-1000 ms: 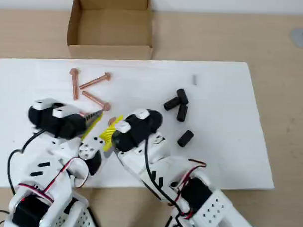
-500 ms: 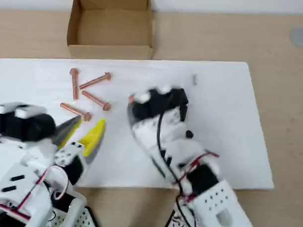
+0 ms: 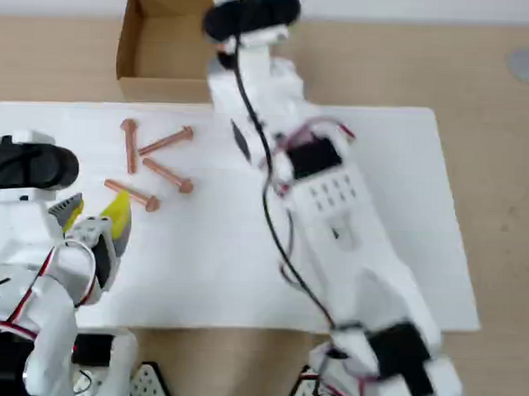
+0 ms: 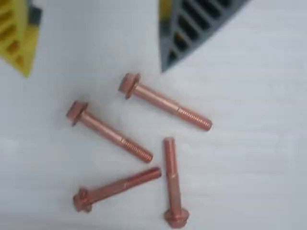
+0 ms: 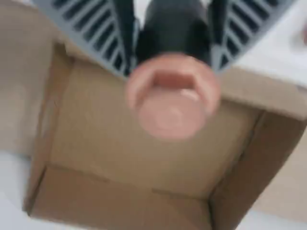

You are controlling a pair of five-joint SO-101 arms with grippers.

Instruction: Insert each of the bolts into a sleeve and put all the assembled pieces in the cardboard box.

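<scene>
The right arm [image 3: 325,191] stretches slantwise across the white sheet [image 3: 393,255] to the box [image 3: 191,52], which stands open on the surface [image 3: 491,171] just beyond the sheet's far edge. The right tool [image 5: 170,64] hangs over the box's open top, pinching a black sleeve [image 5: 175,26] between its two grey ribbed fingers [image 5: 91,28]. A copper bolt head [image 5: 171,96] sticks out of the sleeve's end, facing the wrist camera, with the box's bare floor behind it. The piece is in the air, not touching the cardboard.

Four bolts [image 3: 166,141] lie loose on the left part of the sheet, close together and pointing different ways. In the left wrist view two lie nearly parallel [image 4: 165,101], and the other two meet at an angle, the tip of one just beside the shaft of the other; whether they touch cannot be told.

The left tool [image 3: 94,211] is low over the sheet on the near side of the cluster, just beside the nearest bolt. It is spread wide, one finger yellow [image 4: 17,33] and one grey, with nothing between them.
</scene>
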